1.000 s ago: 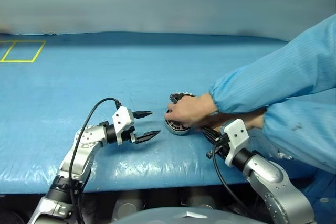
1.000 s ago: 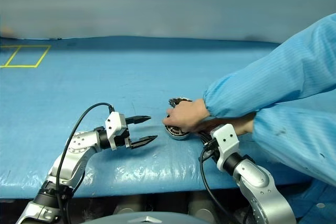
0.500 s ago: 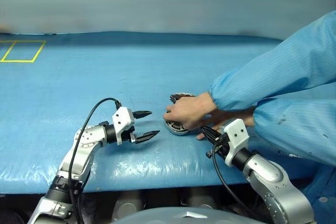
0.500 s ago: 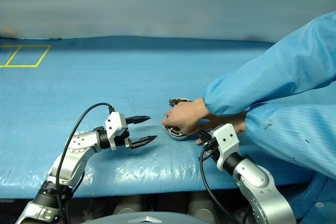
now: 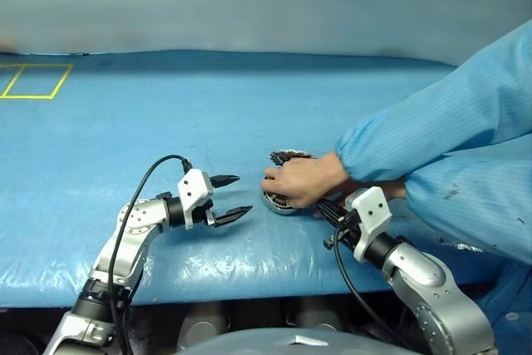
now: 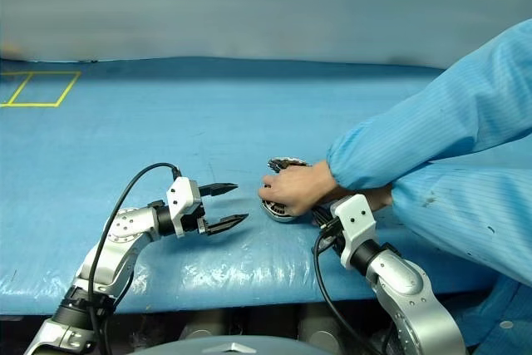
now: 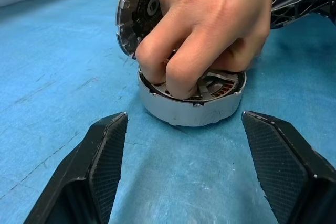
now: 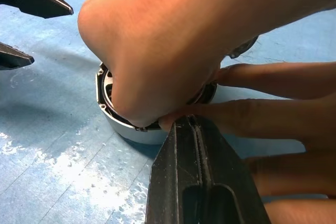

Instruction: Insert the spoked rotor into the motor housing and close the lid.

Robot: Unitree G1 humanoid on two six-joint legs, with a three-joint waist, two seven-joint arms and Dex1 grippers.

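While the left gripper (image 5: 230,197) hangs with its jaws spread and empty, just short of the motor housing (image 7: 191,103), the right gripper (image 8: 191,129) has its jaws pressed together beside it. A person's hand (image 5: 301,182) covers the housing on the blue table (image 5: 166,122), pressing something in; the lid (image 7: 131,11) leans behind it. Any reach now risks striking those fingers or knocking the housing away.

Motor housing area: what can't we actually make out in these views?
- Motor housing interior: in the left wrist view the person's hand covers most of it, so whether the spoked rotor is seated is unclear.
- Lid, propped tilted behind the housing: half hidden by that hand.
- Housing's far side, right wrist view: blocked by the hand and the shut right gripper.
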